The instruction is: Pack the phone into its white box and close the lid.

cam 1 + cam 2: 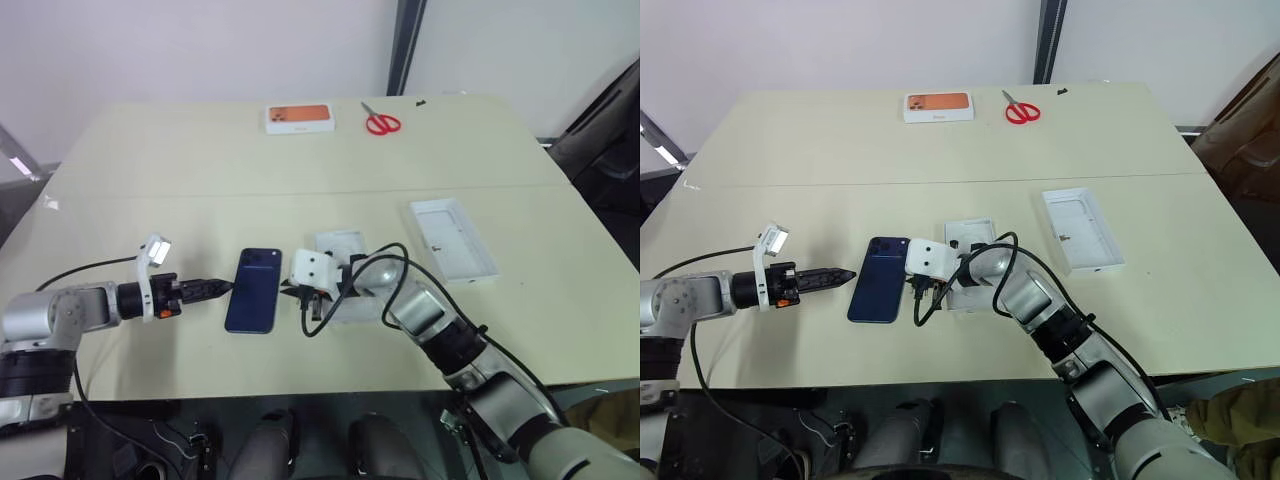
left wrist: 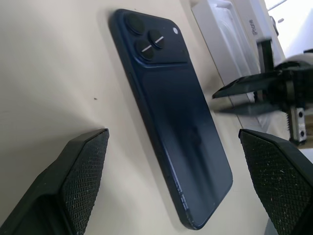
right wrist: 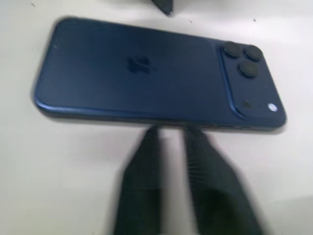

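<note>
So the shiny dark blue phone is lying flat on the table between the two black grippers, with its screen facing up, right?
Almost. The shiny dark blue phone does lie flat on the pale table between the left gripper and the right gripper, but its back faces up, not its screen. The right wrist view shows the camera lenses and the logo on top.

**Readable marks: one word, one logo**

On the side wall of the white box point(image 2: 254, 22), at about one o'clock from the phone point(image 2: 181, 122) in the left wrist view, stands the word "iPhone". An apple logo sits mid-back on the phone. Nothing else is legible.
</note>
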### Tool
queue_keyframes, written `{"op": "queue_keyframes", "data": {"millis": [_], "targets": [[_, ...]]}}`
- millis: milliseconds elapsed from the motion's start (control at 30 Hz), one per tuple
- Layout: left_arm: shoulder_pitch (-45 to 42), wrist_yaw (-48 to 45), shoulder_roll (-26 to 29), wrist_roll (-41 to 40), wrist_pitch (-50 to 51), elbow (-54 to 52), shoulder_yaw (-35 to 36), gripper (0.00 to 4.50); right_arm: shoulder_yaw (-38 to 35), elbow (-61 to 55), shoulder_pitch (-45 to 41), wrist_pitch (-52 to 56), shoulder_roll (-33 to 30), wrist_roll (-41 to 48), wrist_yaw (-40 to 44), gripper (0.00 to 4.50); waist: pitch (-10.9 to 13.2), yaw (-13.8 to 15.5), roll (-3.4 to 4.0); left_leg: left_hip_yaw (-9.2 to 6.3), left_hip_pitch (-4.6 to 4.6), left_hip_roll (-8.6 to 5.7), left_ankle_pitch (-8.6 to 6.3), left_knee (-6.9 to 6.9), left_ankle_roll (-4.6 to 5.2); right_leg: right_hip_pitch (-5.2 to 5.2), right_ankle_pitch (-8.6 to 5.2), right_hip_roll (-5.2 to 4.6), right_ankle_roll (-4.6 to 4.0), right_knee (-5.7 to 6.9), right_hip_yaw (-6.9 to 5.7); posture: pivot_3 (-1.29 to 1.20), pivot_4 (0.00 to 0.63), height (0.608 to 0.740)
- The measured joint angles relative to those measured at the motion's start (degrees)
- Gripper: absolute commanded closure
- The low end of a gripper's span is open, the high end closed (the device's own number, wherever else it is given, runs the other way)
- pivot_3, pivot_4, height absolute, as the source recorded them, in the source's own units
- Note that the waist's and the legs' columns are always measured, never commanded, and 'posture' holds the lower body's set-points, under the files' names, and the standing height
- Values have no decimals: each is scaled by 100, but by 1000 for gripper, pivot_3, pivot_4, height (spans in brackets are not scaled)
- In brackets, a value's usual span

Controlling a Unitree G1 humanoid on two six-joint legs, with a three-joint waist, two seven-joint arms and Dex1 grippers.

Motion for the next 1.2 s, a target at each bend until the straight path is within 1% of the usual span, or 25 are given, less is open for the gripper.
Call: {"op": "queue_keyframes", "data": {"millis": [200, 400, 567, 733, 867, 1100, 1200], "targets": [[-18, 107, -226, -15, 88, -5, 23, 0, 76, 298, -91, -120, 170, -295, -128, 4470, -10, 9, 9, 1, 24, -1, -1, -3, 1, 20, 0, -1, 0, 0, 0, 0, 150, 734], [4, 310, -517, -54, 227, -258, 7, 0, 96, 459, -170, -183, 291, -492, -202, 4470, -16, 21, 13, 1, 55, -3, -6, -11, 8, 49, 0, -4, 0, -7, 1, 0, 150, 734], [-39, 484, -721, 24, 252, -307, -1, 0, 96, 459, -147, -167, 291, -558, -170, 4470, -39, 52, 45, 0, 66, -6, -15, -11, 24, 62, 0, -7, 0, -8, 0, 0, 150, 734], [-309, 810, -998, 47, 574, -172, 71, 0, -31, 456, -63, -79, 282, -598, -133, 4470, -44, 145, 54, -4, 112, -8, -23, -16, 36, 114, -1, -8, 0, -19, -2, 0, 150, 734], [-429, 997, -1051, 47, 878, -241, 122, 0, -87, 456, -55, -64, 283, -614, -109, 4470, -44, 156, 54, -6, 112, -10, -25, -14, 37, 118, -1, -9, 0, -22, -4, 0, 150, 734], [-518, 1104, -1068, 47, 1040, -263, 136, 0, -110, 457, -53, -64, 284, -634, -119, 4470, -43, 153, 54, -7, 112, -10, -25, -15, 37, 117, -1, -9, 0, -23, -4, 0, 150, 734], [-608, 1254, -1206, 46, 1272, -217, 327, 0, -127, 457, -53, -66, 283, -668, -124, 4470, -43, 154, 53, -8, 111, -10, -25, -15, 37, 117, -1, -9, 0, -23, -4, 0, 150, 734]]}}
